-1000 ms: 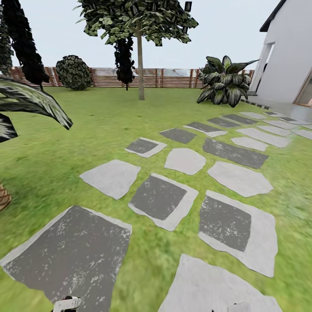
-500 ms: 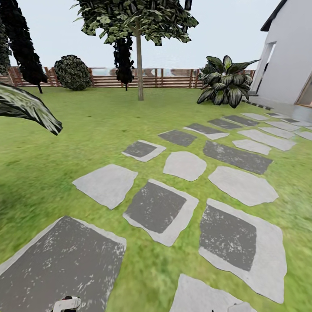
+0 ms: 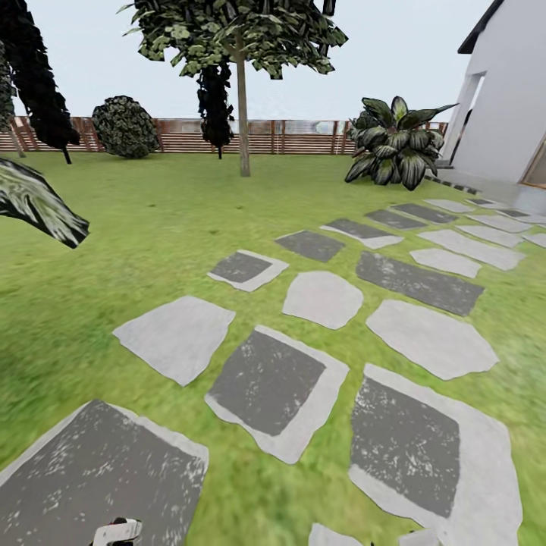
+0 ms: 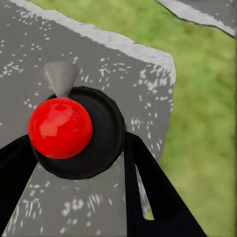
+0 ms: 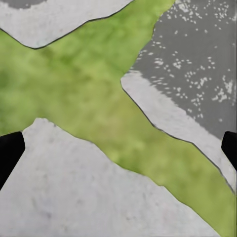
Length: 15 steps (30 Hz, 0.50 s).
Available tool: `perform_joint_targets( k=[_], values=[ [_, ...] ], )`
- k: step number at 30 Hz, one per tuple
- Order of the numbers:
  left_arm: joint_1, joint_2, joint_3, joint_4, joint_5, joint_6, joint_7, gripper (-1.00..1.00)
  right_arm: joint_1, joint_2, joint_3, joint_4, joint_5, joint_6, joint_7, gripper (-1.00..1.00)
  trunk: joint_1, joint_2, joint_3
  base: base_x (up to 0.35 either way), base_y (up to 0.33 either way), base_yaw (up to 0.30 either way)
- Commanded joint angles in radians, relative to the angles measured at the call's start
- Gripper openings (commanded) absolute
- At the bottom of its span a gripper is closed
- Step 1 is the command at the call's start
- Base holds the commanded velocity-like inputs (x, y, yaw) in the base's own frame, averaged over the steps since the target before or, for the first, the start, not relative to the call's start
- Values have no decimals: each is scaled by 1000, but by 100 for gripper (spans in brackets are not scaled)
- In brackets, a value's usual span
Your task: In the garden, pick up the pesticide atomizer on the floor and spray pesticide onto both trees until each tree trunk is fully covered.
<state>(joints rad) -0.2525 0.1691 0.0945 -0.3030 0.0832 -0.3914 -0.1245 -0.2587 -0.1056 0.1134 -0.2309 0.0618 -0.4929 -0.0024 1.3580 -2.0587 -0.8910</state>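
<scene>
The pesticide atomizer [image 4: 79,133] has a black round body, a red knob [image 4: 60,127] and a grey nozzle [image 4: 60,76]. My left gripper [image 4: 74,148] is shut on it, black fingers [image 4: 148,192] on either side, above a dark paving slab. My right gripper [image 5: 118,148] hangs open over grass and paving, holding nothing. Far ahead across the garden lawn [image 3: 114,250] stands one tree with a straight grey-brown trunk [image 3: 243,121] and a high leafy crown [image 3: 235,34]. A bit of my left arm's end [image 3: 117,531] shows at the head view's lower edge.
Grey paving slabs [image 3: 273,387] run from me toward a white house [image 3: 508,98] at the right. A brown slat fence [image 3: 303,136] closes the back. Dark column trees [image 3: 42,76], a round bush [image 3: 125,127], a broad-leaved plant [image 3: 394,144] and a palm leaf [image 3: 34,201] stand around.
The whole head view has shifted: the slabs have slid toward me and the palm leaf has drifted off to the left, so the camera has moved forward.
</scene>
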Motion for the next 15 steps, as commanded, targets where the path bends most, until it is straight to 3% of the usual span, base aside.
perform_joint_targets(
  k=[1, 15],
  values=[
    [-1, 0, 5, 1, 9, -1, -11, -100, -1, 0, 0, 1, 6, -3, 0, 100, 0, 0, -1, 338, -80, 0],
    [-1, 0, 5, 1, 9, -1, -11, -100, -1, 0, 0, -1, 6, -3, 0, 100, 0, 0, -1, 338, -80, 0]
  ],
)
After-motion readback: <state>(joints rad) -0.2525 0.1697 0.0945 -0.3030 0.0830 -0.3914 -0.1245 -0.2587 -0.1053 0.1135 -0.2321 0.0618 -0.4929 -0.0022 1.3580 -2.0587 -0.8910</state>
